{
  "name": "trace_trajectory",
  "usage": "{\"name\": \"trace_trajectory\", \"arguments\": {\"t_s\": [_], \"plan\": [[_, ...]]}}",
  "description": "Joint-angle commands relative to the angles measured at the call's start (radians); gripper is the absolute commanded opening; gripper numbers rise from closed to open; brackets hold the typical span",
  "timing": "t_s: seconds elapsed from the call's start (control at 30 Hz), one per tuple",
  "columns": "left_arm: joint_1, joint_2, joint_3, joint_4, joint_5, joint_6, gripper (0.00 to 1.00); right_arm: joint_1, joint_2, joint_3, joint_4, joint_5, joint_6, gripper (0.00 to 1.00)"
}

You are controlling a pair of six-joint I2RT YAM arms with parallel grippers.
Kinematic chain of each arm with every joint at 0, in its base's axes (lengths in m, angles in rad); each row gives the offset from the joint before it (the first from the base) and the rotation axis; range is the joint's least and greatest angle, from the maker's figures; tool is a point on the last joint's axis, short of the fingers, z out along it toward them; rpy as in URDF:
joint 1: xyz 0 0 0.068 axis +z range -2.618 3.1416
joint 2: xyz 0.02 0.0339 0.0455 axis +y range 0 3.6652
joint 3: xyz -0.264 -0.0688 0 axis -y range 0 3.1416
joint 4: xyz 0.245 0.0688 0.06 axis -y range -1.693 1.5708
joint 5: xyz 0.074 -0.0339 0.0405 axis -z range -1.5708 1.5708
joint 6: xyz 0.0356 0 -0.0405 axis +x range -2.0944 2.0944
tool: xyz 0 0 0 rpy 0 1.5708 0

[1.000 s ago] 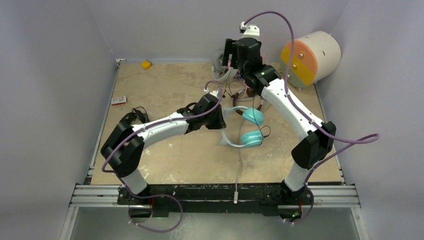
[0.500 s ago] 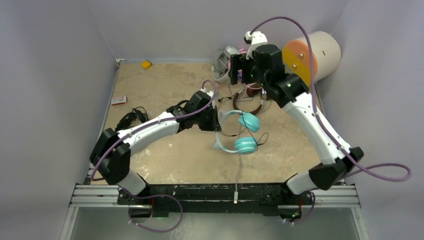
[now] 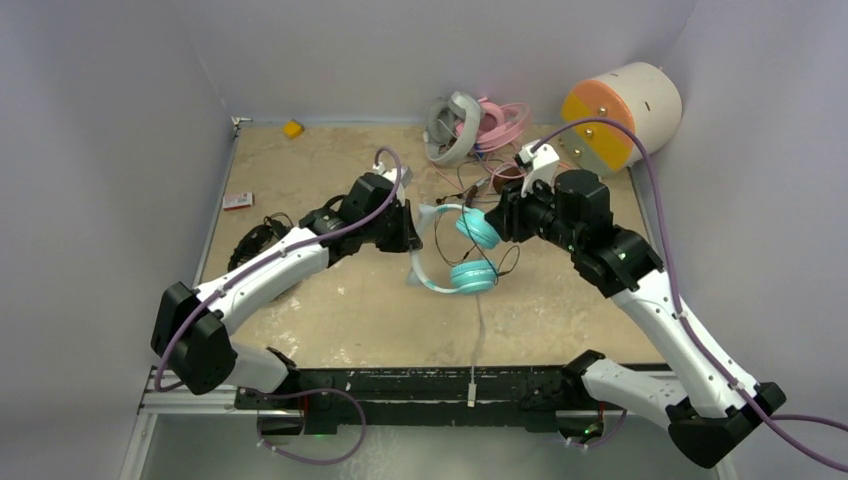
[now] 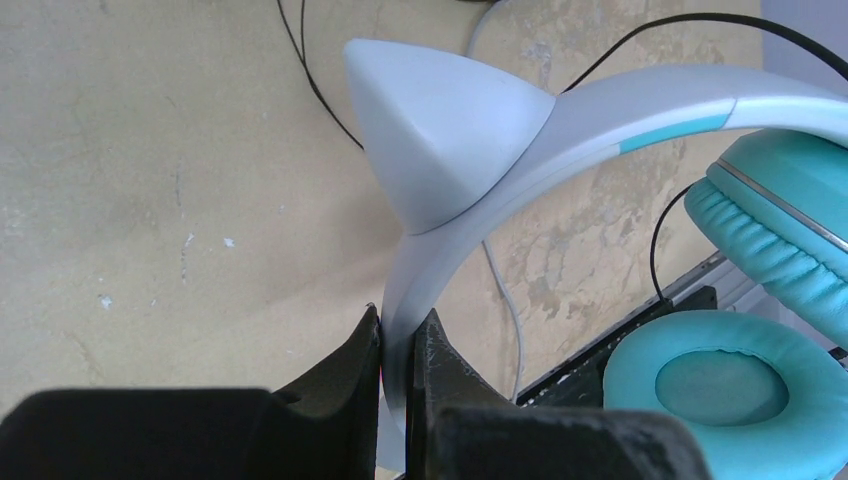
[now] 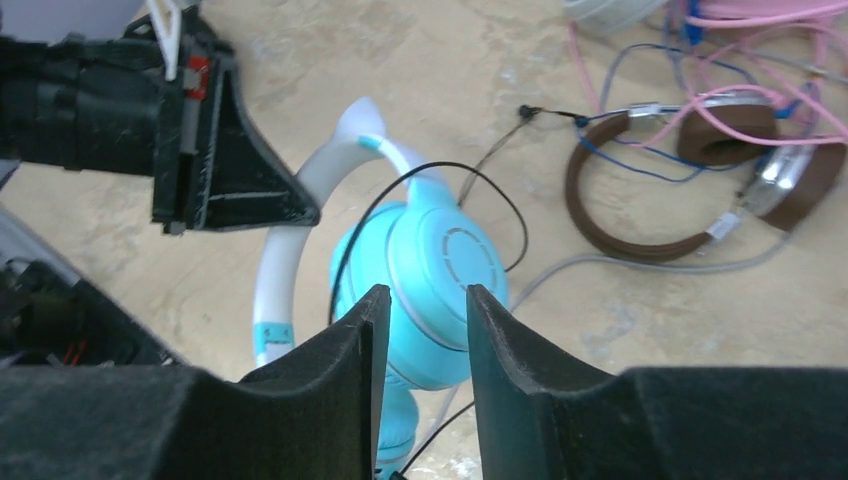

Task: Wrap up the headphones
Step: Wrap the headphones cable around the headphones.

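Note:
The teal-and-white headphones (image 3: 455, 255) with cat ears hang above mid-table, with a thin black cable looped round the cups. My left gripper (image 3: 408, 226) is shut on their white headband (image 4: 470, 200), just below a cat ear (image 4: 435, 130). My right gripper (image 3: 500, 222) is open and empty, its jaws apart just above the upper teal ear cup (image 5: 445, 265), touching nothing. The left gripper also shows in the right wrist view (image 5: 230, 185). Brown-and-silver headphones (image 3: 508, 180), grey-white headphones (image 3: 450, 118) and pink headphones (image 3: 497, 120) lie tangled at the back. Black headphones (image 3: 262, 236) lie at the left, partly hidden by my left arm.
A big cream cylinder (image 3: 625, 105) with an orange-and-yellow face lies at the back right. A small yellow thing (image 3: 292, 128) sits at the back left corner and a small red-and-white box (image 3: 237, 201) at the left edge. A pale cable (image 3: 478, 335) runs to the front rail.
My right arm has swung from the back pile down and forward to the upper teal cup. My left gripper has lifted the teal-and-white headphones and carried them left and slightly back.

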Motion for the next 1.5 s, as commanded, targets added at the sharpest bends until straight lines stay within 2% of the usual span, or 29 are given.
{"name": "trace_trajectory", "arguments": {"t_s": [0.0, 0.27, 0.5, 0.67, 1.23, 1.37, 1.47], "plan": [[0.005, -0.069, 0.005, 0.022, -0.039, 0.014, 0.0, -0.001, 0.01, -0.006, 0.003, -0.168, -0.025, 0.36], [0.005, -0.07, 0.029, -0.013, -0.11, 0.015, 0.0, -0.002, -0.009, -0.041, -0.033, -0.261, -0.002, 0.37], [0.004, -0.078, 0.039, -0.029, -0.166, 0.017, 0.0, -0.002, -0.033, -0.058, -0.091, -0.229, 0.012, 0.5], [0.004, -0.084, 0.04, -0.024, -0.173, 0.017, 0.0, -0.002, -0.011, -0.075, -0.101, -0.256, 0.021, 0.45], [0.005, -0.083, 0.041, -0.025, -0.165, 0.012, 0.0, -0.001, 0.086, -0.099, -0.003, -0.335, 0.039, 0.38], [0.005, -0.088, 0.043, -0.029, -0.164, 0.011, 0.0, -0.001, 0.099, -0.101, 0.011, -0.348, 0.041, 0.32], [0.005, -0.095, 0.043, -0.029, -0.164, 0.009, 0.0, -0.001, 0.109, -0.098, 0.007, -0.358, 0.041, 0.23]]}}
